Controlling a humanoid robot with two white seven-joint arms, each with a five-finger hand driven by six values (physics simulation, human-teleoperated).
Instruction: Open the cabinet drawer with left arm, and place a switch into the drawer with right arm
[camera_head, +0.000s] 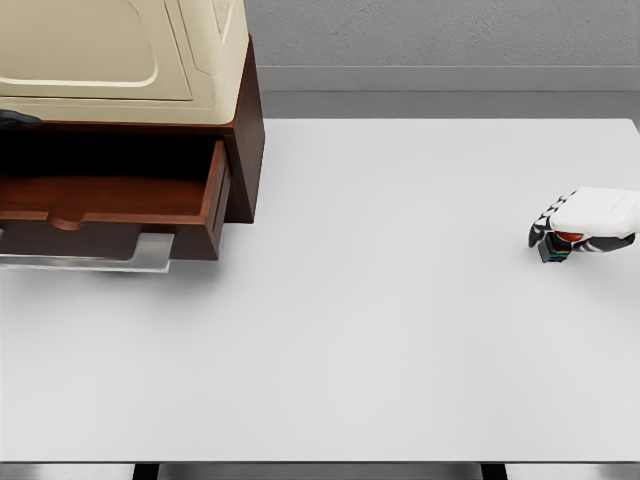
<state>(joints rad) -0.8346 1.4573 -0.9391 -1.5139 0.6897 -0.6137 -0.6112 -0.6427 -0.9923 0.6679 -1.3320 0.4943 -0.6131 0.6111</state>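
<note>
Drawer (110, 205) first, at the far left: it stands pulled out from the dark wooden cabinet (245, 140), its reddish-brown floor bare to the camera and a pale metal handle (95, 262) running along its front edge. On top of the cabinet sits a cream-coloured appliance (120, 50), cut off by the top of the frame. A small dark shape shows at the left edge just above the drawer, a fingertip of the left hand. The rest of the left hand is nowhere in the picture.

Moving across, the white table (380, 330) stretches wide and flat, a grey wall (440, 35) behind it.

Over at the far right, well apart from the drawer, the right hand (580, 228) comes in from the edge, low on the tabletop. Its dark-tipped fingers (545, 228) curl down and around the switch (562, 245), a small dark block with a red top and a hint of coloured marks on its side. The hand is clamped on it, the switch resting at table level beneath the palm.
</note>
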